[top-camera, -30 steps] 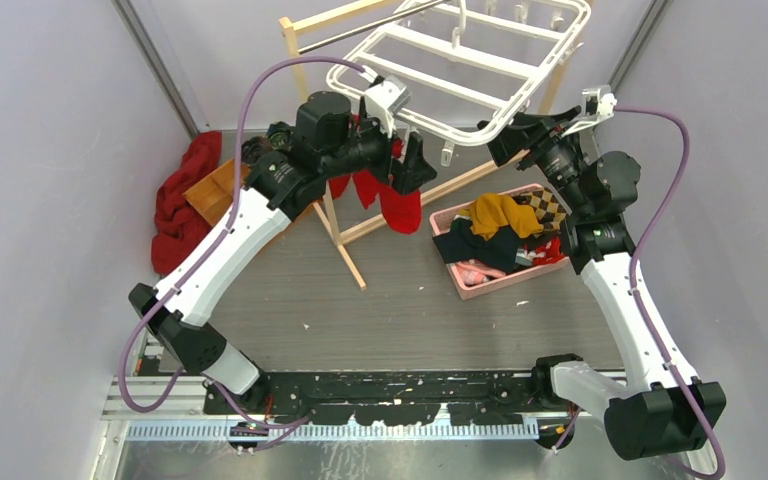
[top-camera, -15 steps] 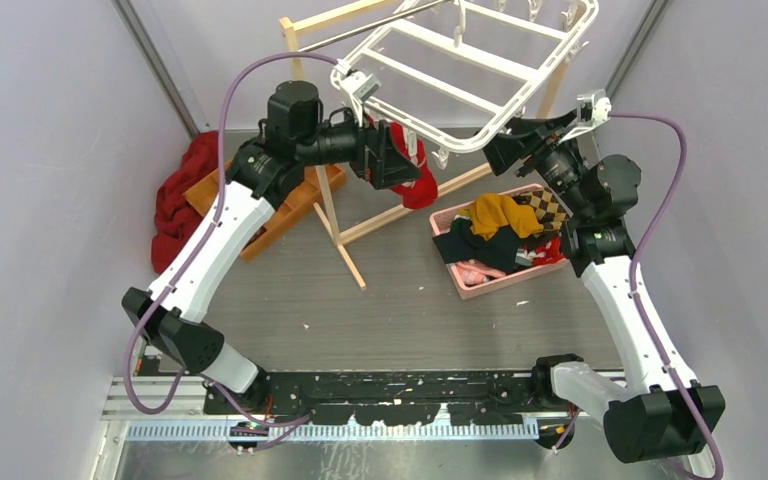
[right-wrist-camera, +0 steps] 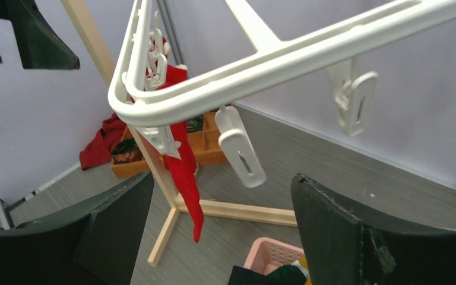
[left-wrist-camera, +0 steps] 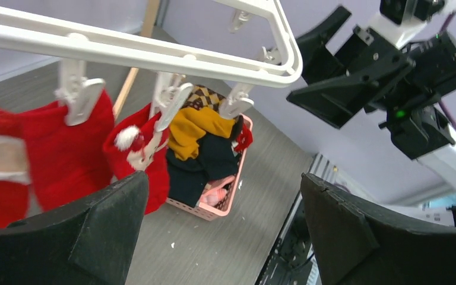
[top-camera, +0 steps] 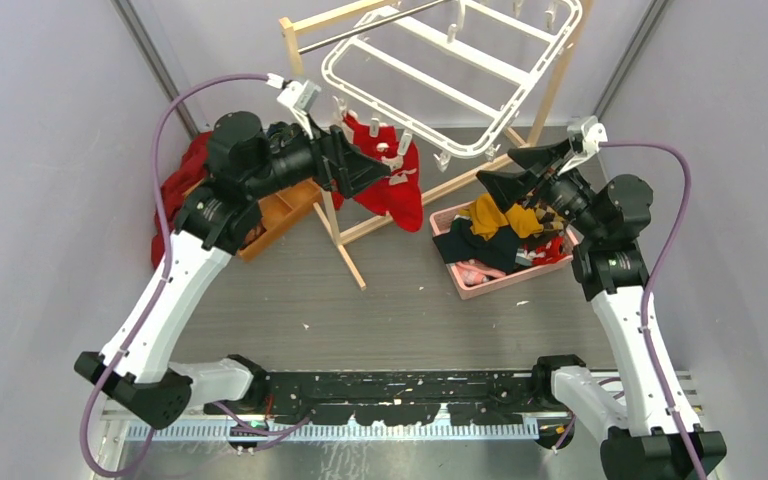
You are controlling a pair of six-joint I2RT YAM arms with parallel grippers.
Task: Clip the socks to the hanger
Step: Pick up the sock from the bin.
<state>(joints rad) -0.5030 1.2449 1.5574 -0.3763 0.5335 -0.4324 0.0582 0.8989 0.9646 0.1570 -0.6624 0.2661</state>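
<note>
While the left gripper (top-camera: 368,172) and right gripper (top-camera: 497,166) both hang spread and empty, red socks (top-camera: 392,188) dangle clipped to the white hanger (top-camera: 440,60) over the table's far edge.
The grey, wood-grained table (top-camera: 410,320), speckled white, sits between pale lilac walls (top-camera: 50,150). A wooden rack (top-camera: 345,250) stands at its far edge, a pink basket (top-camera: 500,284) of clothes sits toward the right edge, and a dark red cloth (top-camera: 168,205) and wooden tray (top-camera: 285,210) lie at the left. From above, the left gripper covers part of the socks, and the hanger's far end is cut off.
</note>
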